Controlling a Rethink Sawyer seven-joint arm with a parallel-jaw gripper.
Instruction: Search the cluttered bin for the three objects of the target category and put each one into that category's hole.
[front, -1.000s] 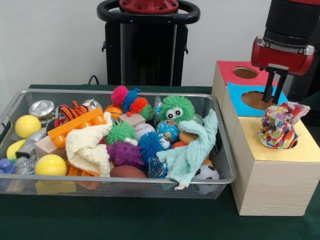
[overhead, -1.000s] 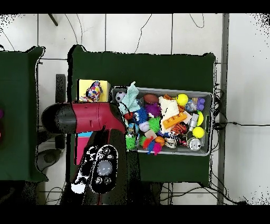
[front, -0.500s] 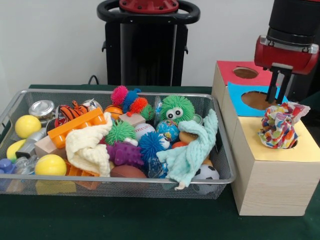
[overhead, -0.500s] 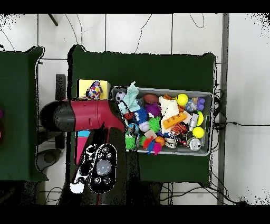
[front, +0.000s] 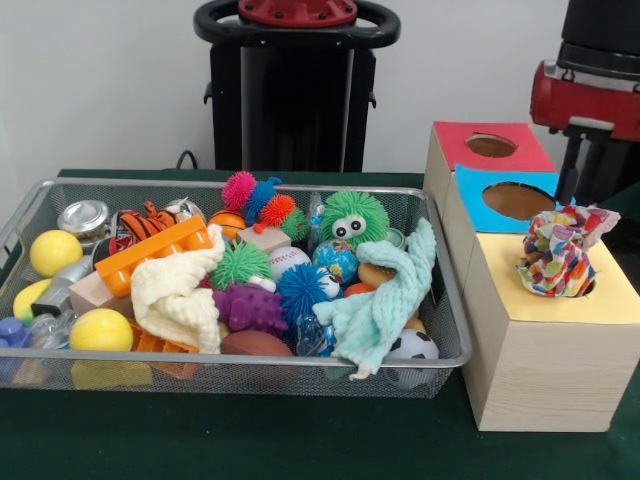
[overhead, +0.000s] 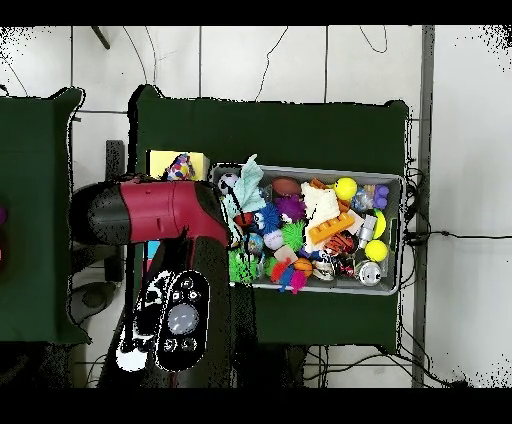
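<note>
A multicoloured cloth (front: 556, 252) sits bunched in the hole of the yellow-topped box (front: 530, 305), most of it sticking out above the top. It shows in the overhead view as the multicoloured cloth (overhead: 178, 168) beside the red arm (overhead: 150, 212). My gripper (front: 578, 185) hangs just behind and above it, at the right edge of the blue-topped box (front: 470, 190), with nothing seen in it. In the wire bin (front: 240, 372) a cream cloth (front: 180, 290) and a mint green cloth (front: 385, 300) lie over the toys.
A red-topped box (front: 450, 140) with a round hole stands behind the blue one. The bin is packed with spiky balls, yellow balls, an orange brick, wooden blocks, a tin and a small football. Dark green cloth covers the table.
The arm has drifted to the right and slightly up, from over the blue box's hole to its right edge. The multicoloured cloth stays in the yellow box's hole.
</note>
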